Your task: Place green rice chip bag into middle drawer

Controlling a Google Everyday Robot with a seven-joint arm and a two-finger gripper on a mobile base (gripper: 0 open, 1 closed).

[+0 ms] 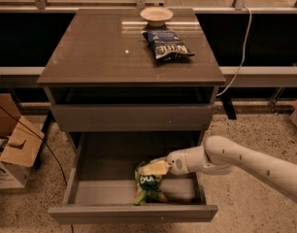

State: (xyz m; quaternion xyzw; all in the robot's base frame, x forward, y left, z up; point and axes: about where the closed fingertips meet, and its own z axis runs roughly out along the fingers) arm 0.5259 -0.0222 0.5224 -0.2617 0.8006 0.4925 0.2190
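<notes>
The green rice chip bag (pixel 147 187) is inside the open middle drawer (pixel 90 192), near the front middle of its grey tray. It stands tall, with its lower end on the tray. My gripper (pixel 154 168) reaches in from the right on a white arm and sits at the bag's top edge, opening. The flat grey drawer front (pixel 131 117) above is closed.
A dark blue chip bag (pixel 166 43) and a pale bowl (pixel 156 15) lie on the cabinet top (pixel 90 57). Cardboard boxes (pixel 12 152) stand on the floor at the left. A cable (pixel 243 52) hangs at the right of the cabinet.
</notes>
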